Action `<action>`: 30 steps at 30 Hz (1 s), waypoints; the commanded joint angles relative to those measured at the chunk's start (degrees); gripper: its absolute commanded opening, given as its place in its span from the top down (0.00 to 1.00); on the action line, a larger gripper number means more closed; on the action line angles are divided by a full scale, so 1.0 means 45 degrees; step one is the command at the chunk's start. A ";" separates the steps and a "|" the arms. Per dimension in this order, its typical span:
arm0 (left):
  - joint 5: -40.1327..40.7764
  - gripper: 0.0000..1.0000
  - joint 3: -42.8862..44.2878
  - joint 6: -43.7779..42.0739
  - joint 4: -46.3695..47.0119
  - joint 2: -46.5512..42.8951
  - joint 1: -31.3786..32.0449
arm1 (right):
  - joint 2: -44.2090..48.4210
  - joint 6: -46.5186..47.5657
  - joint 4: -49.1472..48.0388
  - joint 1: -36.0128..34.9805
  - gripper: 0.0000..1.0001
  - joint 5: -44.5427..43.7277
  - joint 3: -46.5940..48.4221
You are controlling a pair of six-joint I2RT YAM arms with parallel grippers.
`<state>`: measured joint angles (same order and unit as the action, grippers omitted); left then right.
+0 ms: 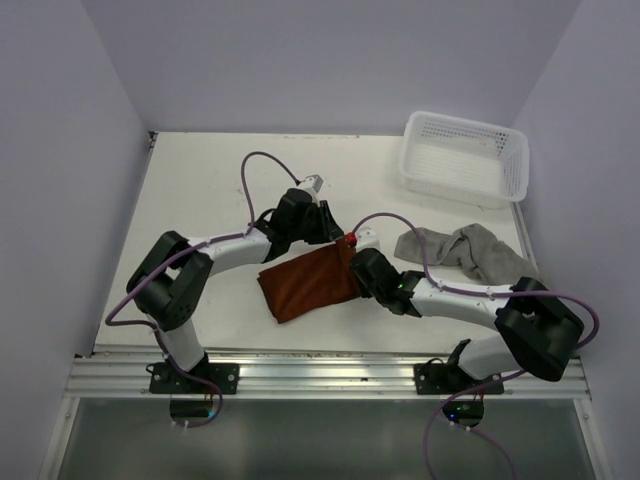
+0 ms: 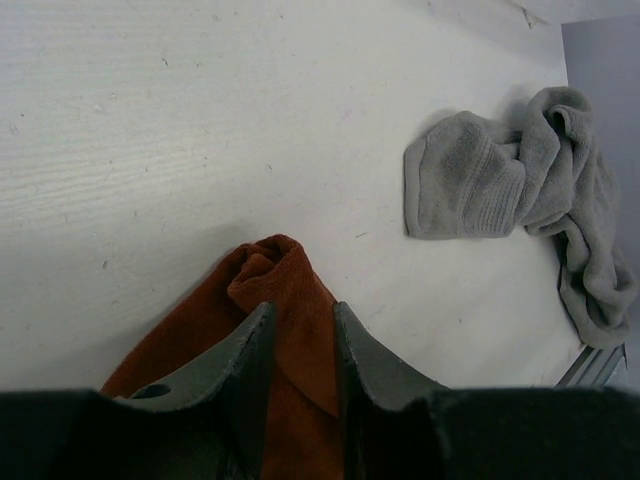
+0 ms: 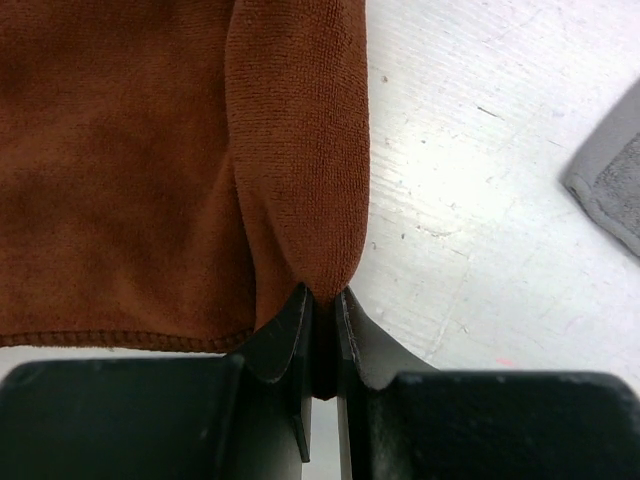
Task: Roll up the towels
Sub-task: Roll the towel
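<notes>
The rust-brown towel point(image 1: 305, 285) lies flat between the two arms, its right edge folded over. My right gripper point(image 1: 352, 262) is shut on the near end of that fold point(image 3: 300, 150), fingertips point(image 3: 325, 292) pinching the cloth. At the towel's far corner, my left gripper point(image 1: 338, 238) stands open, its jaws point(image 2: 302, 308) a little apart astride the bunched corner point(image 2: 275, 270). The grey towel point(image 1: 465, 250) lies crumpled to the right, and it also shows in the left wrist view point(image 2: 480, 180) and at the right wrist view's edge point(image 3: 615, 190).
A white mesh basket point(image 1: 465, 122) stands at the back right corner of the table. Walls enclose the table on the left, back and right. The metal rail point(image 1: 320, 375) runs along the near edge.
</notes>
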<state>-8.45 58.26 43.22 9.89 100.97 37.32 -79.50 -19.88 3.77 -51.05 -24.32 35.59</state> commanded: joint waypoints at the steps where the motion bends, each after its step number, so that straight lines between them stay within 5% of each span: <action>1: 0.0393 0.67 0.0080 -0.0366 -0.0361 -0.0484 0.0007 | -0.0028 0.0062 0.0256 -0.0179 1.00 -0.1157 0.0586; 30: 0.0061 0.66 0.0100 0.0356 -0.1670 -0.1265 -0.0520 | -0.3306 -0.0954 0.2188 -0.3167 1.00 -0.6256 0.2967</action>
<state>-8.16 58.37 44.05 2.42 97.56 35.44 -92.36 -22.39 12.60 -63.33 -47.33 45.58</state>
